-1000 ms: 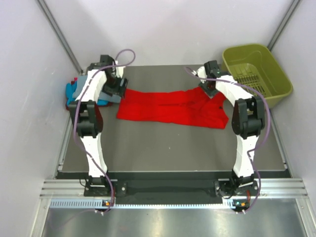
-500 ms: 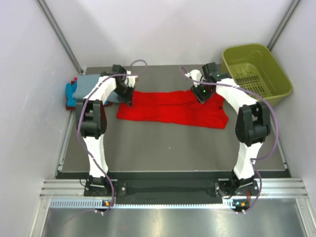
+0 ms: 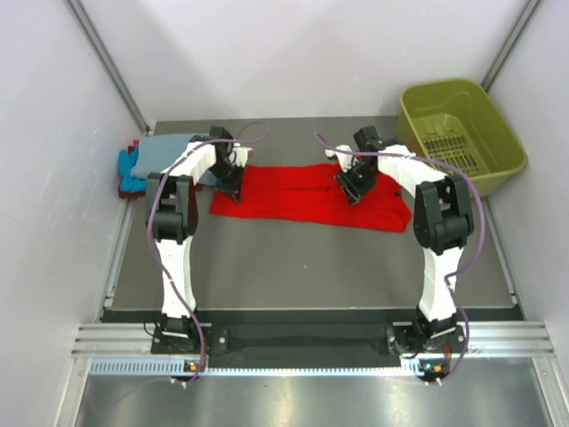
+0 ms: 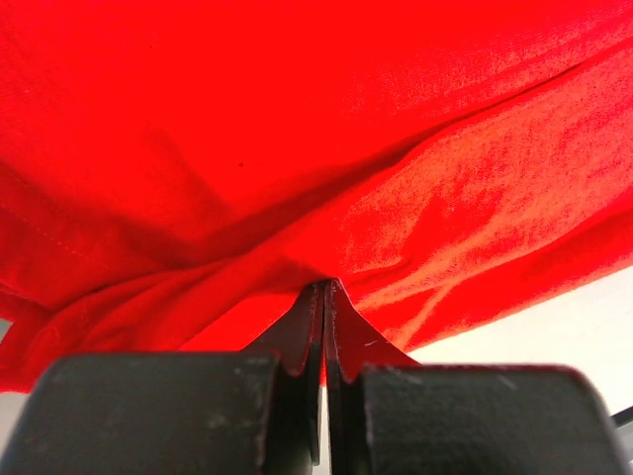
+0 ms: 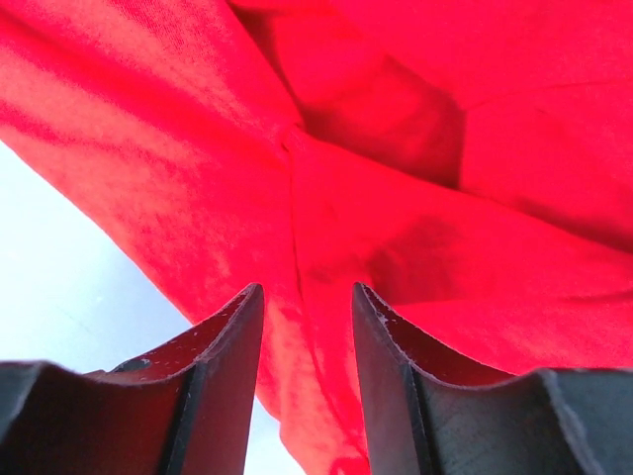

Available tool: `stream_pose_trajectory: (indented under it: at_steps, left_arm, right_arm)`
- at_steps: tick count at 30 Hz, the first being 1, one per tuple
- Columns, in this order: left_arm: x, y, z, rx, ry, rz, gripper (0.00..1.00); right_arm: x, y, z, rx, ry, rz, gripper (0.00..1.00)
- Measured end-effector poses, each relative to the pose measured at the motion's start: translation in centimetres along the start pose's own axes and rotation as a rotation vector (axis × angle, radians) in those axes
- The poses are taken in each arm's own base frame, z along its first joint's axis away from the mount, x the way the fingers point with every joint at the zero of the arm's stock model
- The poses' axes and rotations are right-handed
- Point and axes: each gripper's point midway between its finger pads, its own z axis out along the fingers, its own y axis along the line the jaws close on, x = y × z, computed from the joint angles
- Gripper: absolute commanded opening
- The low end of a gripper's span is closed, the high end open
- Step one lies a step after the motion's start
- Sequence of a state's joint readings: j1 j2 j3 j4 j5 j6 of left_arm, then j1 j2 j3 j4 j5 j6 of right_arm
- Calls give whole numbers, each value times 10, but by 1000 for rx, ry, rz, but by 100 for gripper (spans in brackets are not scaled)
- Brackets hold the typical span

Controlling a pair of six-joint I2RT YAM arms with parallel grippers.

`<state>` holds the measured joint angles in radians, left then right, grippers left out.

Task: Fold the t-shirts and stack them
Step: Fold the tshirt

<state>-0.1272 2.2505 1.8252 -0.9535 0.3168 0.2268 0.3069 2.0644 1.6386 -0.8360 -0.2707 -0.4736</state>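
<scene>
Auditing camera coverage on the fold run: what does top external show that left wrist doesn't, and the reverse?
Only top external: the whole red t-shirt spread across the table, the right hand over it, the grey-blue shirt on the turquoise shirt at far left, the olive-green basket at far right. Only left wrist: the left hand, fingers pinched shut on a gathered fold. Both: the red t-shirt and the left hand on it.
</scene>
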Motion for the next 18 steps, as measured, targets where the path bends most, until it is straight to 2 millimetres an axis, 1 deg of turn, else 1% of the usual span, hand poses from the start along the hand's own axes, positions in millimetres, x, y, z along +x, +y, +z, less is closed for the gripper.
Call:
stream_pose_trajectory:
  at_steps: [4, 7, 13, 18]
  left_arm:
    - [0, 0, 0, 0, 0, -8, 0]
    - [0, 0, 1, 0, 3, -16, 0]
    - [0, 0, 2, 0, 4, -22, 0]
    - [0, 0, 2, 1, 7, -23, 0]
  right_arm:
    - [4, 4, 13, -12, 28, 10, 41]
    - [5, -2, 24, -3, 53, 24, 41]
    - [-20, -30, 20, 109, 12, 0, 41]
    - [-54, -57, 2, 223, -62, -35, 41]
